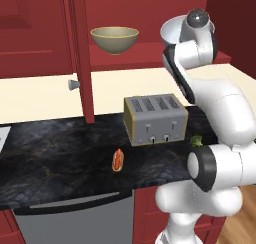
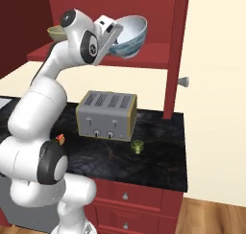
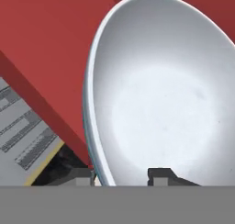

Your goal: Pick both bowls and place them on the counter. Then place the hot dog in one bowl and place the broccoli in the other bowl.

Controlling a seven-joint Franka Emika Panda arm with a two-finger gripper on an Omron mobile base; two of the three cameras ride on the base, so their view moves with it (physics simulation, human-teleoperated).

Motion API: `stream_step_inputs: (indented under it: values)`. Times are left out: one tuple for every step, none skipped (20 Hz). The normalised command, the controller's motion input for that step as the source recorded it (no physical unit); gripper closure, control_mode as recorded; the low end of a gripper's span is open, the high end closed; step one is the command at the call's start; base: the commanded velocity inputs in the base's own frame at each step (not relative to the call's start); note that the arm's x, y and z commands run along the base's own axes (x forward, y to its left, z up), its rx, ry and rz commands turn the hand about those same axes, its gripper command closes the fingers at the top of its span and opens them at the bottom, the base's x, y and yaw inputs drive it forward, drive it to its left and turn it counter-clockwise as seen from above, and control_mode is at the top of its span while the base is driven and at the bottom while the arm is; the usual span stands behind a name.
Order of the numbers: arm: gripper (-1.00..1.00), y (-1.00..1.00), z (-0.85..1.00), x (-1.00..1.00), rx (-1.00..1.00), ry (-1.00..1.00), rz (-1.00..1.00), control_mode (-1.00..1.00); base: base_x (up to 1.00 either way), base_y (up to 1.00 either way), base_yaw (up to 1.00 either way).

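Black counter (image 1: pixel 60 163) is running across the near scene, carrying one hot dog (image 1: pixel 117 159) left, one broccoli (image 2: pixel 138 146) right, one toaster (image 1: pixel 155 119) behind. Farther up, gripper (image 3: pixel 121 175) is clamping the white bowl's (image 2: pixel 129 35) rim, one finger inside, one outside; bowl tilting above the red shelf (image 2: pixel 153 53). Olive-tan bowl (image 1: pixel 114 39) is sitting far left on that shelf: two bowls.

Counted: two bowls, olive (image 1: pixel 114 39) and white (image 2: pixel 129 35); one hot dog (image 1: pixel 117 159); one broccoli (image 2: pixel 138 146); one toaster (image 1: pixel 155 119).
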Motion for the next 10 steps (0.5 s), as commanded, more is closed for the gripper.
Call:
stream_step_inputs:
  values:
    - [1.0,0.21,-0.01,-1.0,0.0,0.0,0.0,-1.0,0.0,0.0,0.0]
    - [1.0,0.21,-0.03,-1.0,0.0,0.0,0.0,-1.0,0.0,0.0,0.0]
    - [1.0,0.26,-0.06,-1.0,0.0,0.0,0.0,-1.0,0.0,0.0,0.0]
    - [1.0,0.29,-0.06,-1.0,0.0,0.0,0.0,-1.0,0.0,0.0,0.0]
    - [1.0,0.28,-0.09,-1.0,0.0,0.0,0.0,-1.0,0.0,0.0,0.0]
    - [1.0,0.27,-0.1,-1.0,0.0,0.0,0.0,-1.0,0.0,0.0,0.0]
    - [1.0,0.31,-0.2,-1.0,0.0,0.01,0.0,-1.0,0.0,0.0,0.0]
    - [1.0,0.37,-0.28,-1.0,0.0,0.01,0.0,-1.0,0.0,0.0,0.0]
    - [1.0,0.34,-0.35,-1.0,0.0,0.02,0.0,-1.0,0.0,0.0,0.0]
    - [1.0,0.3,-0.43,-1.0,0.0,0.03,0.0,-1.0,0.0,0.0,0.0]
